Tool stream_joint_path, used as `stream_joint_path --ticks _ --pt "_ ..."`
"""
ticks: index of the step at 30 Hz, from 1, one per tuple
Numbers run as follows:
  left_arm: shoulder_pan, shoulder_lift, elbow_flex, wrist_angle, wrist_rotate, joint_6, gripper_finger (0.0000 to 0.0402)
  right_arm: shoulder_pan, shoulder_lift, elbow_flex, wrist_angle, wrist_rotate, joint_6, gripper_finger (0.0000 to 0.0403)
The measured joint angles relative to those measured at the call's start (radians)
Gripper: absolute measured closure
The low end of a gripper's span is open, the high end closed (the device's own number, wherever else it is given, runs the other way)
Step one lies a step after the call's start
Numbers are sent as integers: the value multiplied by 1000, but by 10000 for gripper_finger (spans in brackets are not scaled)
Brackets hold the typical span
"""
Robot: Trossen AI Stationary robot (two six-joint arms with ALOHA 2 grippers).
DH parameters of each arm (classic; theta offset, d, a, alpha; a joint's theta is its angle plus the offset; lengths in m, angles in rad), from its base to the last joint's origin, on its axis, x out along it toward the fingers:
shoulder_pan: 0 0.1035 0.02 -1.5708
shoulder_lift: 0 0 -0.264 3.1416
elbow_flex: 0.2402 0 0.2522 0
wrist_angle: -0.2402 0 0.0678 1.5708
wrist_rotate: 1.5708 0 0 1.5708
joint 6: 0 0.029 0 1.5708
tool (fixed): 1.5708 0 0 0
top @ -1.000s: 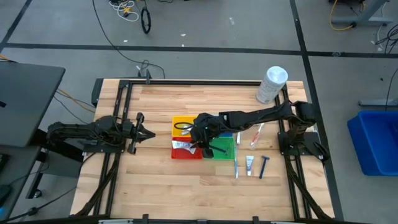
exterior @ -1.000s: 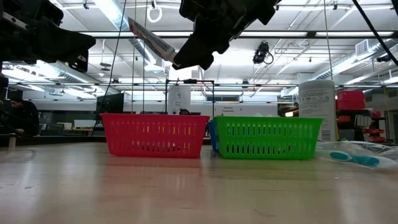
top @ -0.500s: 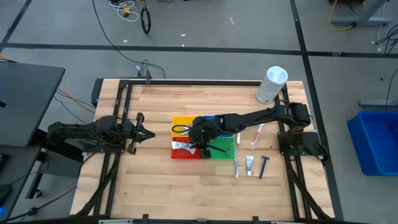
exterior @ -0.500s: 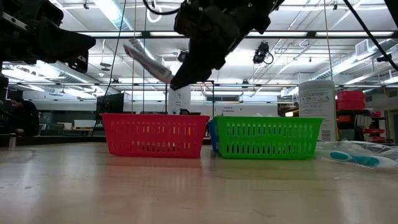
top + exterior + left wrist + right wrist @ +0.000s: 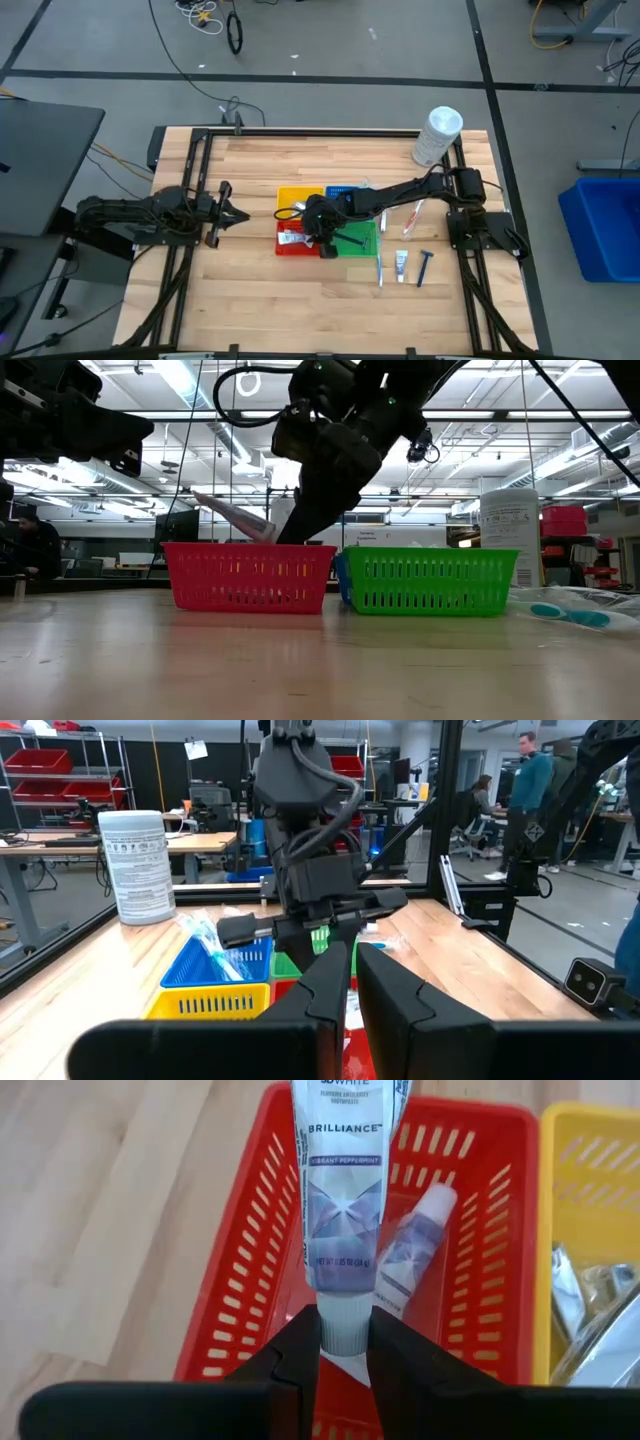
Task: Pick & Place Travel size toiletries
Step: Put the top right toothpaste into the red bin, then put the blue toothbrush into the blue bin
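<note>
Fingers (image 5: 300, 1355) of the right tool (image 5: 345, 1348) are clenched on the cap end of a small toothpaste tube (image 5: 345, 1190), which is held over the red basket (image 5: 245, 1270) where another tube (image 5: 412, 1250) already lies. Being light, soft-walled and glossy, the tube is judged best gripped at its stiff cap or shoulder, as it is now. The left tool (image 5: 222, 213) is parked well apart over the worktop (image 5: 260, 300), its fingers closed on nothing.

Toothpaste tube (image 5: 345, 1200) top cut off, red basket (image 5: 250, 1270) floor partly hidden
</note>
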Motion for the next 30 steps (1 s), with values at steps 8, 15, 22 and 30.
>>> stream_joint_path --ticks 8,15,22,30 --pt "0 0 0 0 0 0 370 -1 2 -1 3 0 0 325" --pt "0 0 0 0 0 0 369 -1 2 -1 1 0 0 323" --pt "0 0 0 0 0 0 369 -1 2 -1 0 0 0 317" --pt "0 0 0 0 0 0 369 -1 1 -1 -26 -1 0 281"
